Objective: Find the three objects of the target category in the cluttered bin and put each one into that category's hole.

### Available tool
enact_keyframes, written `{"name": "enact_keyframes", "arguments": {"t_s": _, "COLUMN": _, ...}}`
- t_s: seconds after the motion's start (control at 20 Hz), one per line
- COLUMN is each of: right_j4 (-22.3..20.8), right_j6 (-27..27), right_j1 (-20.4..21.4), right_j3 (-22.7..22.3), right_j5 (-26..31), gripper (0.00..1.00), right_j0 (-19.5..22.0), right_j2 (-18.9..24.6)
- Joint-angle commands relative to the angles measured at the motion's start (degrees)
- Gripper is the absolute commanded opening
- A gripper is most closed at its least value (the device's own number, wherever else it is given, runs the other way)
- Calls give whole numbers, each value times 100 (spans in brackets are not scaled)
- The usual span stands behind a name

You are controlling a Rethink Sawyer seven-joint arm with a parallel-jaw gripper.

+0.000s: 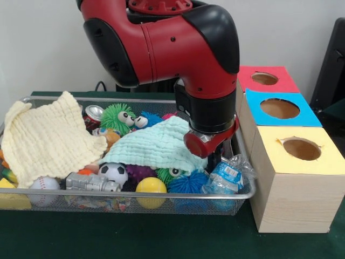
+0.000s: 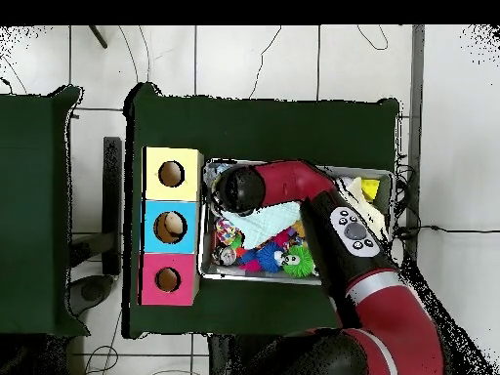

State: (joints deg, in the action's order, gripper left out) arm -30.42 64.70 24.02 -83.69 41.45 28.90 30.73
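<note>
Nearest the camera, a yellow ball (image 1: 151,186), a soccer ball (image 1: 114,172) and a silver toy (image 1: 92,183) are seen against the front wall of the wire bin (image 1: 161,206). The gripper (image 1: 214,159) is lowered into the bin's right end, between the mint cloth (image 1: 161,144) and a crumpled plastic bottle (image 1: 229,176); whether its fingers are apart or together cannot be told. The target category is not shown. If the bottle is meant, it is judged light, slick and easily crushed, best taken across its middle. Three holes are offered by the box (image 1: 291,199) just beside the bin.
</note>
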Motion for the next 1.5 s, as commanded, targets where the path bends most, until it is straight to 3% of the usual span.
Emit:
{"name": "enact_keyframes", "arguments": {"t_s": 0.05, "right_j4": -256, "right_j6": -110, "right_j1": 37, "right_j3": -213, "right_j5": -319, "gripper": 0, "right_j0": -37, "right_j2": 139}}
{"name": "enact_keyframes", "arguments": {"t_s": 0.65, "right_j4": -215, "right_j6": -75, "right_j1": 200, "right_j3": -325, "right_j5": -484, "gripper": 0, "right_j0": 65, "right_j2": 223}}
{"name": "enact_keyframes", "arguments": {"t_s": 1.5, "right_j4": -284, "right_j6": -148, "right_j1": 264, "right_j3": -176, "right_j5": -85, "gripper": 0, "right_j0": -110, "right_j2": 13}}
